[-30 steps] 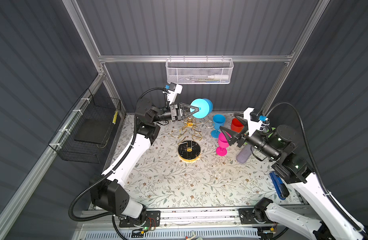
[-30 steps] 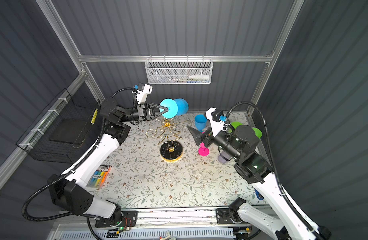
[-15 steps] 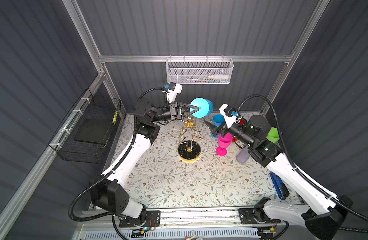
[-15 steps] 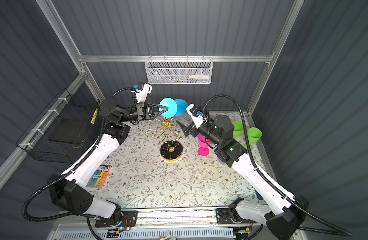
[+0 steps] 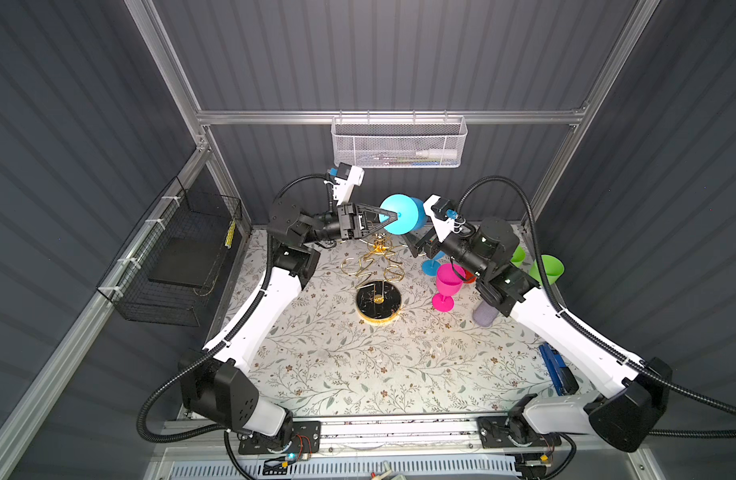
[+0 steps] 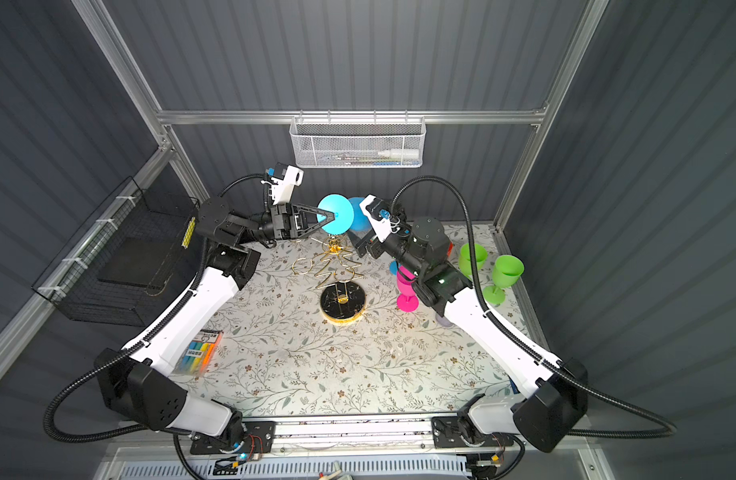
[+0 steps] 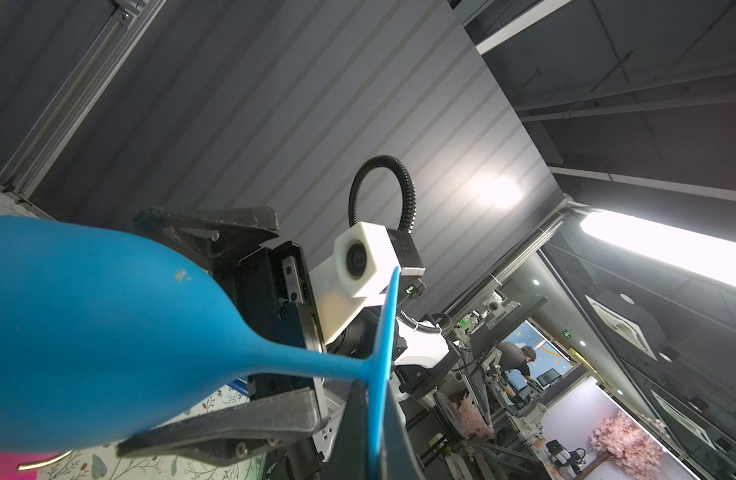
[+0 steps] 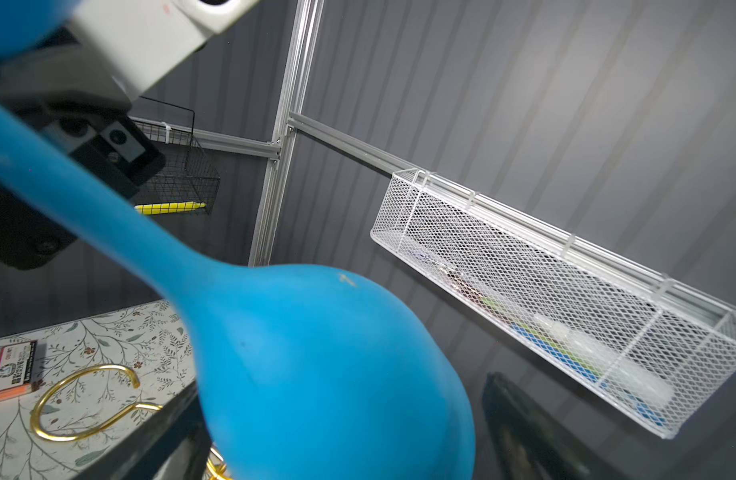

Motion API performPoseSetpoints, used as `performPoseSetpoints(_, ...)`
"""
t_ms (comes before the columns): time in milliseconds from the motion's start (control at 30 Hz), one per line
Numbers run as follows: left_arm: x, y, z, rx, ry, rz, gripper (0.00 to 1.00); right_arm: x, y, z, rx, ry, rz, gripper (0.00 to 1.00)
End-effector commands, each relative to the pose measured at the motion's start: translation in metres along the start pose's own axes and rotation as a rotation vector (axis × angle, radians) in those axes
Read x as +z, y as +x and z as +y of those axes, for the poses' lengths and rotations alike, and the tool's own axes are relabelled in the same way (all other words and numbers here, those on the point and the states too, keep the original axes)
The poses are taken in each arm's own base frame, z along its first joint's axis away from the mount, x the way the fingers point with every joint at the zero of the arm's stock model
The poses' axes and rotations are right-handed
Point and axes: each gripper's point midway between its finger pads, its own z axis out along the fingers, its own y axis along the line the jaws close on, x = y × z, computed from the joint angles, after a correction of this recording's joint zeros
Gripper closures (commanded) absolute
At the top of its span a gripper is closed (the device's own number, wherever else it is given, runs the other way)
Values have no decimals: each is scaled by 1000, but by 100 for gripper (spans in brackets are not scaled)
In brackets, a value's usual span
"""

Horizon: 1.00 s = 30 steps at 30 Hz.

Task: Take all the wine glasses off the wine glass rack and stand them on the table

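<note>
**Handover above the rack.** The floral table [image 5: 358,365] carries the wine glass rack [image 5: 378,249]. Its round black base [image 5: 379,302] stands midway between the side edges, nearer the far edge than the near one.

The left gripper [image 5: 393,216] is clamped tight on the flat foot of the blue wine glass [image 5: 404,222], with one finger on each face, as the left wrist view shows. The glass lies roughly level in the air above the rack's gold hub. It is clear of the looped arms, and its bowl points toward the right arm.

The right gripper [image 7: 127,330] is spread wide, with one finger on either side of the bowl. Contact with the bowl cannot be told. In the right wrist view, one gold loop [image 8: 83,403] lies below the bowl.

- **Near the right edge:** a pink glass [image 5: 446,282] and, beyond it, two green glasses [image 6: 472,257] [image 6: 508,272] stand upright.
- **Near the left edge:** a pack of markers [image 6: 200,353] lies beside the left arm.
- **Back rail:** a white mesh basket [image 5: 397,143] hangs here.
</note>
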Motion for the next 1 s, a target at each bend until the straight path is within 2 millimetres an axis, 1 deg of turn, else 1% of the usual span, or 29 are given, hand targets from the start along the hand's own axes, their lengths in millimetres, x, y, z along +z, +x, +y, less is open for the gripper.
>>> performPoseSetpoints(0,-1,-4,-26,69,45,11,100,5,-18,-11,-14,42,-53,1)
performPoseSetpoints(167,0,-6,-26,66,51,10,100,11,-12,-9,-5,31,-41,1)
performPoseSetpoints(267,0,-6,-26,64,54,10,100,12,-10,-6,0,22,-35,4)
performPoseSetpoints(367,0,-6,-25,60,55,9,100,13,-9,-5,3,17,-26,10)
performPoseSetpoints(467,0,-6,-23,57,54,9,100,11,-8,-4,6,14,-22,19)
performPoseSetpoints(500,0,-7,-21,54,52,7,99,10,-7,-4,7,16,-19,21)
performPoseSetpoints(533,0,-7,-22,56,52,5,94,9,-7,-4,9,17,-16,23)
performPoseSetpoints(567,0,-7,-21,54,52,4,86,8,-6,-3,11,17,-13,25)
performPoseSetpoints(633,-1,-8,-21,57,49,0,76,4,-6,-4,13,28,-8,28)
performPoseSetpoints(700,-2,-9,-20,62,46,-6,54,0,-6,-2,16,30,-3,31)
performPoseSetpoints(767,-4,-11,-21,78,41,-15,44,-5,-7,0,27,28,7,34)
performPoseSetpoints(833,-7,-13,-21,102,31,-27,38,-12,-9,1,51,27,23,36)
performPoseSetpoints(967,-14,-15,-12,169,-36,-58,31,-36,-11,5,139,20,73,39)
